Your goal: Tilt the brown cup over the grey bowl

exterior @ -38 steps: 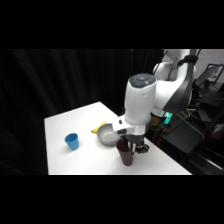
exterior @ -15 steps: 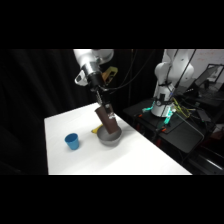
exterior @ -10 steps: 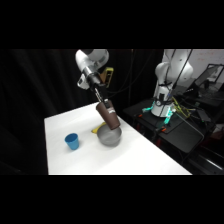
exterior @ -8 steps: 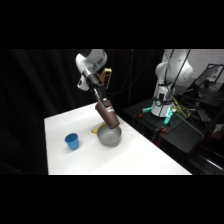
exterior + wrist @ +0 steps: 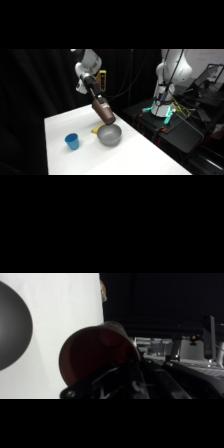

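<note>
Your gripper closed on the brown cup — tilted, base down towards the grey bowl, blue cup well apart.

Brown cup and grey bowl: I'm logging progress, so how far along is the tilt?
Done: the brown cup is off the table, held by the end effector. In hand: it hangs steeply tilted, base down, just above the grey bowl. Left: its mouth is not yet down over the bowl.
</note>
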Tool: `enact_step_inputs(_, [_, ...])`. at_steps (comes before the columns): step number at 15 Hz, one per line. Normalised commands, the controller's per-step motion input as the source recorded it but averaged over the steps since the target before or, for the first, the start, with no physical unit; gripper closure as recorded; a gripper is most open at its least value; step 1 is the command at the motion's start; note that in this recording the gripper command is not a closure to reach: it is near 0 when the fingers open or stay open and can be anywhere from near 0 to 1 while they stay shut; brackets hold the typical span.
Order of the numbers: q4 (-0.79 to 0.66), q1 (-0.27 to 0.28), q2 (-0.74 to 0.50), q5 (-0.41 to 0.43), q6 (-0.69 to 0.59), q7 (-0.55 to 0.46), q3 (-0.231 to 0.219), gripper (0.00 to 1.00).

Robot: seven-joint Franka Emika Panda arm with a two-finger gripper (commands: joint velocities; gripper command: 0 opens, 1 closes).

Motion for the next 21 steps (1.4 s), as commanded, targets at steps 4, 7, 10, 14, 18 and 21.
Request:
enact_step_inputs(4, [0.28, -0.039, 0.16, 0.135, -0.29, -0.05, -0.032, 0.07])
enact_step_inputs(7, [0.12, 0.141, -0.15, -0.193, 0.14, 0.15, -0.094, 0.08])
enact_step_inputs(10, [-0.14, 0.297, -0.48, -0.388, 0.50, 0.36, -0.072, 0.08])
enact_step_inputs(14, [-0.22, 0.335, -0.51, -0.460, 0.57, 0.48, 0.083, 0.08])
enact_step_inputs(18, [-0.12, 0.279, -0.24, -0.582, 0.53, 0.50, 0.190, 0.08])
enact_step_inputs(21, [-0.01, 0.214, 0.01, -0.682, 0.42, 0.48, 0.176, 0.08])
